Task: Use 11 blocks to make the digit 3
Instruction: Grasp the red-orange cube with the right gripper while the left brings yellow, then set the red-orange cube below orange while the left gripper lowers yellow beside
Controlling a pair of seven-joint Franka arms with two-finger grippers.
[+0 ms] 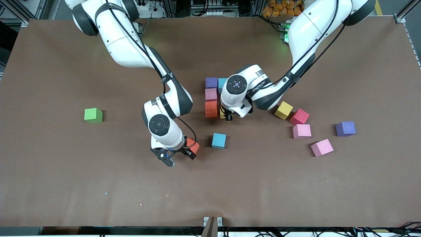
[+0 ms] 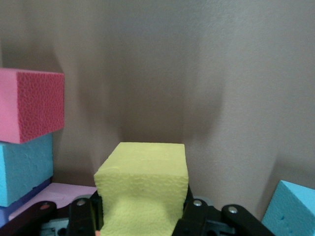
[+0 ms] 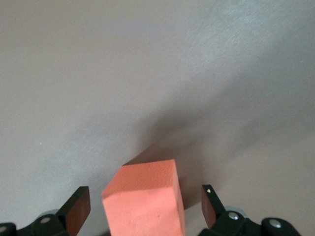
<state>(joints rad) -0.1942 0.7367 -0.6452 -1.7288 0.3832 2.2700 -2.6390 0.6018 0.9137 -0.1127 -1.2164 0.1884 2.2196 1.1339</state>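
Note:
My left gripper [image 1: 227, 116] [image 2: 142, 216] is shut on a yellow block [image 2: 142, 187] [image 1: 223, 115], held low beside the orange block [image 1: 211, 109]. That orange block ends a column with a pink block [image 1: 210, 94] and a purple one [image 1: 211, 82]; a light blue block [image 1: 222, 84] sits beside the purple one. My right gripper [image 1: 179, 158] [image 3: 145, 209] is open over another orange block [image 1: 194, 145] [image 3: 145, 199], a finger on either side with gaps showing. A light blue block [image 1: 218, 140] lies loose close by.
Toward the left arm's end lie a yellow block [image 1: 283, 110], a red one [image 1: 299, 116], two pink ones [image 1: 302, 131] [image 1: 322, 147] and a purple one [image 1: 345, 128]. A green cube [image 1: 93, 115] sits alone toward the right arm's end. The left wrist view shows a red block [image 2: 29, 103] above a light blue one [image 2: 24, 167].

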